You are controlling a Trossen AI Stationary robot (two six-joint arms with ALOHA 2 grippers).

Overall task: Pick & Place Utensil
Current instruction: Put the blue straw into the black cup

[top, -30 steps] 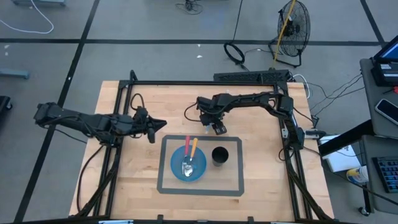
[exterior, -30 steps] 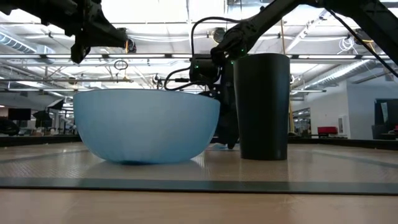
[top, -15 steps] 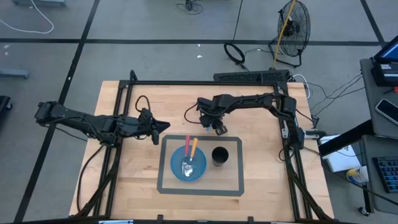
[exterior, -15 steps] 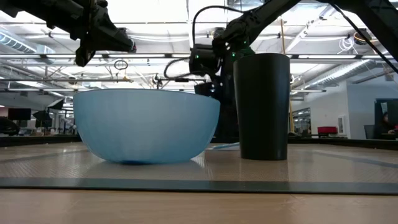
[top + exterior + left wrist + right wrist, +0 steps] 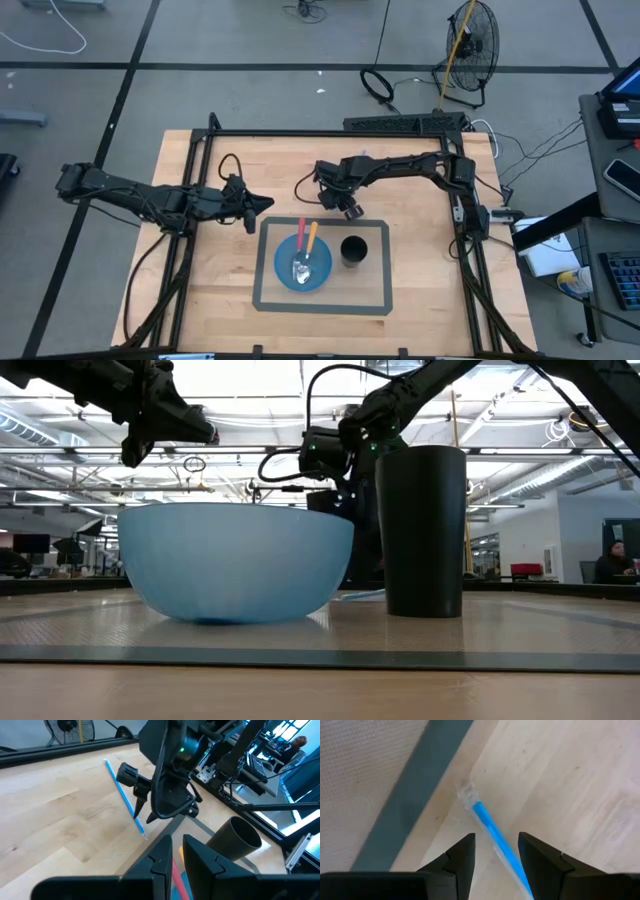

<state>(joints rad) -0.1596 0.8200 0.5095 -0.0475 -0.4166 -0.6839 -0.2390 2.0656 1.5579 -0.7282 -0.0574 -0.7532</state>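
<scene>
The right gripper (image 5: 495,855) is hovering, jaws apart, over the blue utensil (image 5: 125,797) lying flat on the table (image 5: 420,270) beside the mat; it could skid away. The left gripper (image 5: 262,203), jaws together, is waiting nearby.

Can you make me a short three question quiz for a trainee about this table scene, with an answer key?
1. True or false: the blue plastic utensil lies on the bare wooden table, outside the light blue bowl.
2. Which gripper hangs above that blue utensil: A) left gripper B) right gripper?
3. Fill in: the red and orange utensil handles lean in the ____.

Key:
1. True; in the left wrist view it lies flat on wood, beyond the grey taped border.
2. B; its jaws are open, straddling the utensil in the right wrist view. The left gripper waits beside the bowl, jaws nearly closed.
3. Bowl, beside the tall black cup.
</scene>
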